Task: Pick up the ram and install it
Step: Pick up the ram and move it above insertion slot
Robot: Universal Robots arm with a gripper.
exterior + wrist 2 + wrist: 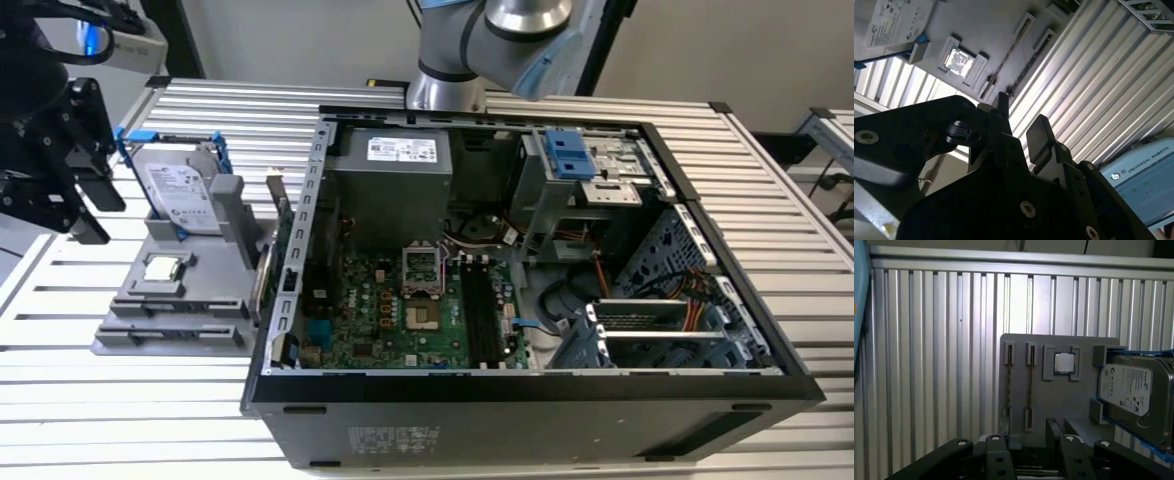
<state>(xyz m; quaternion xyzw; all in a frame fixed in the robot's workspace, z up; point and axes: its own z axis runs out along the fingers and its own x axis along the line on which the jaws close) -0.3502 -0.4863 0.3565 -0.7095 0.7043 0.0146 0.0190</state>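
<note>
Ribbed aluminium slat desk [134, 420]: we see bare room toward the exterior view's left.
Black metal computer case [534, 420]: open-sided, square-edged.
Grey plastic holder block [1054, 405]: slotted, flat-faced.
Thin dark ram stick [1029, 385]: edge-on in a holder slot, near the jaws.
Black jaws: spread apart, empty.

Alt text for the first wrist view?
The gripper, fingers open, hovers at the edge of a grey fixture on a slatted table. The fixture holds ram standing on edge, a processor chip and a hard drive.
</note>
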